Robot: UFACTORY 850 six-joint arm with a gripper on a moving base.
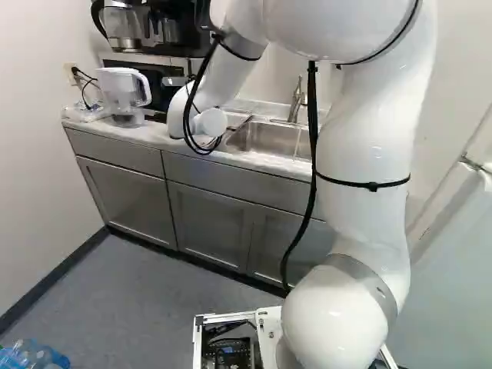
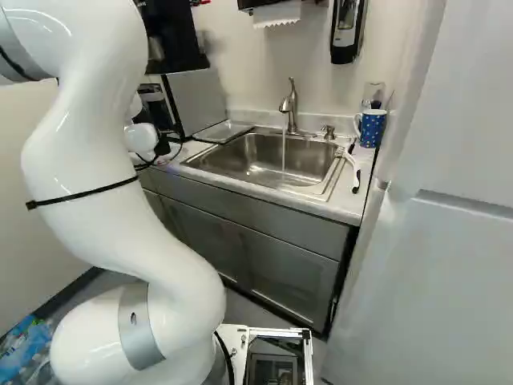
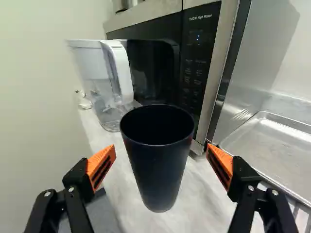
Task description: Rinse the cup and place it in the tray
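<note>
Grey cabinets (image 1: pixel 123 196) carry the worktop (image 1: pixel 157 135) in the left base view; the right one shows water (image 2: pixel 283 156) running into the sink (image 2: pixel 309 152) beside the metal tray (image 2: pixel 223 131). In the wrist view, the cup (image 3: pixel 158 165) stands upright on the worktop inside the open tool (image 3: pixel 161 149), untouched; off-centre closing could topple it.

Bright, whitish light filled the room. Small highlights glared on the curved arm (image 2: pixel 96 176), and the steel sink (image 2: pixel 272 154) gleamed in streaks. Soft shading darkened the lower cabinets (image 1: pixel 207 223), while the worktop (image 1: pixel 157 135) above shone paler.
</note>
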